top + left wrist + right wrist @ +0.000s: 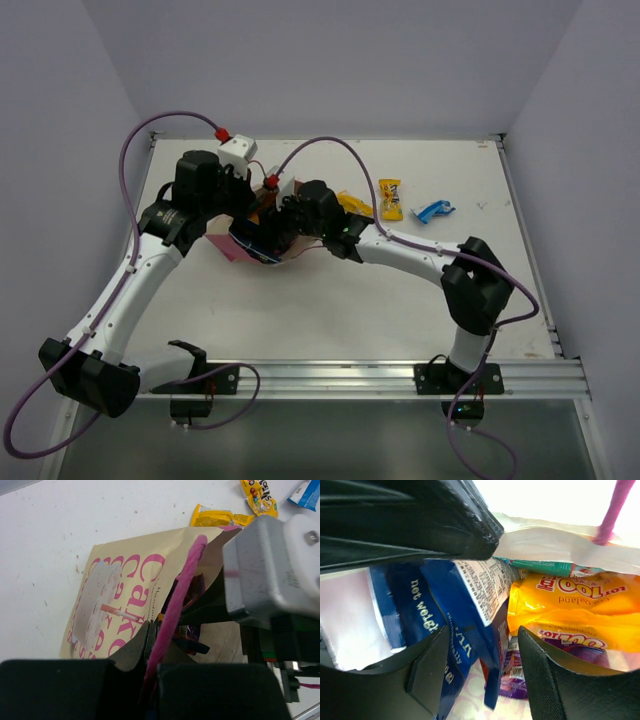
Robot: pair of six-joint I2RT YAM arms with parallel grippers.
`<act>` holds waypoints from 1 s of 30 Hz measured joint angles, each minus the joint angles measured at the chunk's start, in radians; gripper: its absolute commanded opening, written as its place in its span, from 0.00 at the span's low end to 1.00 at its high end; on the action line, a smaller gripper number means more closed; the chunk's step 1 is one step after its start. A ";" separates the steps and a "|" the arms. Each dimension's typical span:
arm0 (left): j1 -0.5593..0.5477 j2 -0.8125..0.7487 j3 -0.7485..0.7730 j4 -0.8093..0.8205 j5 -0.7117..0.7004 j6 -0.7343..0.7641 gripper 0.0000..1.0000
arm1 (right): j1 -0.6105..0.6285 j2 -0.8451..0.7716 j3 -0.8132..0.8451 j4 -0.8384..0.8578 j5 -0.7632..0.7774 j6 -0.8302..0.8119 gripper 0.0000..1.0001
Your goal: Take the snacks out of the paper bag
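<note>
The right fingers (540, 680) stand apart inside the paper bag (125, 580), astride a dark blue packet (455, 630) beside an orange pouch (570, 605) (a gap shows at one finger). The left fingers (215, 690) are clamped on the bag's mouth edge by its pink handle (175, 605). The bag is held up at a tilt above the tabletop (330, 300), with two yellow packets (391, 198) and a tiny blue packet (433, 211) near it to the right.
</note>
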 measured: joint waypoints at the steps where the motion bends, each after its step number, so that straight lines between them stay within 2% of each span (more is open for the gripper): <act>1: 0.000 0.000 0.000 0.000 0.000 0.000 0.00 | 0.000 0.010 0.005 0.000 -0.001 0.000 0.58; 3: 0.000 0.000 0.000 0.000 0.000 0.000 0.00 | 0.000 0.036 0.019 -0.001 -0.004 0.000 0.55; 6: 0.000 0.000 0.000 0.000 0.000 0.000 0.00 | 0.000 0.076 0.033 -0.004 -0.008 0.000 0.44; 7: 0.000 0.000 0.000 0.000 0.000 0.000 0.00 | 0.000 0.081 0.033 -0.005 -0.008 0.001 0.32; 9: 0.000 0.000 0.000 0.000 0.000 0.000 0.00 | 0.000 0.085 0.033 -0.012 -0.007 -0.001 0.18; 10: 0.000 0.000 0.000 0.000 0.000 0.000 0.00 | 0.000 0.085 0.033 -0.012 -0.006 -0.002 0.07; 12: 0.000 0.000 0.000 0.000 -0.003 0.000 0.00 | 0.001 0.079 0.032 -0.012 -0.005 -0.002 0.01; 17: 0.000 0.000 0.000 0.001 -0.020 -0.001 0.00 | 0.003 -0.034 -0.025 -0.045 -0.001 -0.009 0.00; 26: 0.000 0.001 0.000 0.003 -0.075 -0.008 0.00 | 0.003 -0.480 -0.055 -0.149 -0.002 -0.044 0.00; 30: 0.000 0.001 0.000 0.003 -0.080 -0.008 0.00 | -0.047 -0.610 -0.040 -0.190 0.022 -0.056 0.00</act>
